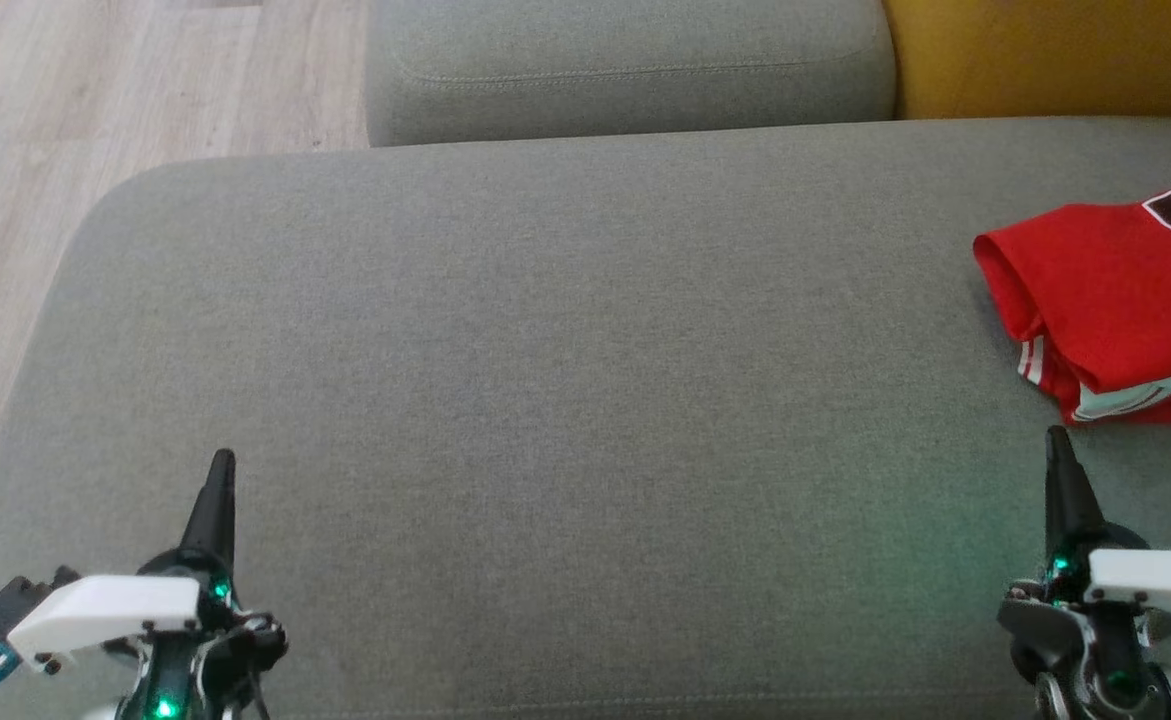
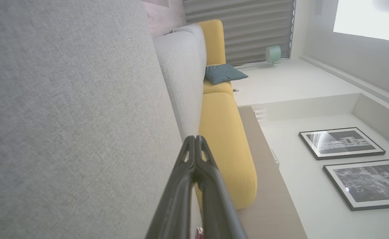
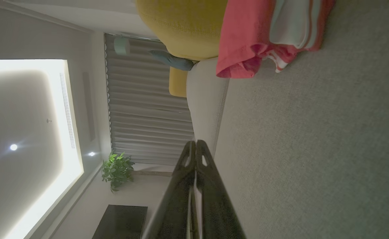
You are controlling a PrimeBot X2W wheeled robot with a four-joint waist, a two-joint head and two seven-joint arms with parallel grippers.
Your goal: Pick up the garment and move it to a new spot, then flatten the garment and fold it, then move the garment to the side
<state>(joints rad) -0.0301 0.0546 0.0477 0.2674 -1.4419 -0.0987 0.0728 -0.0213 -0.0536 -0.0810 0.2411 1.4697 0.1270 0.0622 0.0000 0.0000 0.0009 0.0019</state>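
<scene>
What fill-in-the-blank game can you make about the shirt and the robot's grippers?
1. The shirt on the seat is mostly ____.
2. The left gripper and right gripper are both ____, holding nothing.
3. The cushion behind the shirt is ____.

Missing words: red, shut, yellow.

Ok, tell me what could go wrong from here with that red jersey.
1. The red jersey runs past the head view's right edge, so part of it is unseen; a grasp planned from there could miss a layer.
2. Its fold looks loose, with striped trim poking out on the near side; a tug may undo it.
3. The right gripper, jaws shut, sits close to its near hem; a swing could snag it.
</scene>
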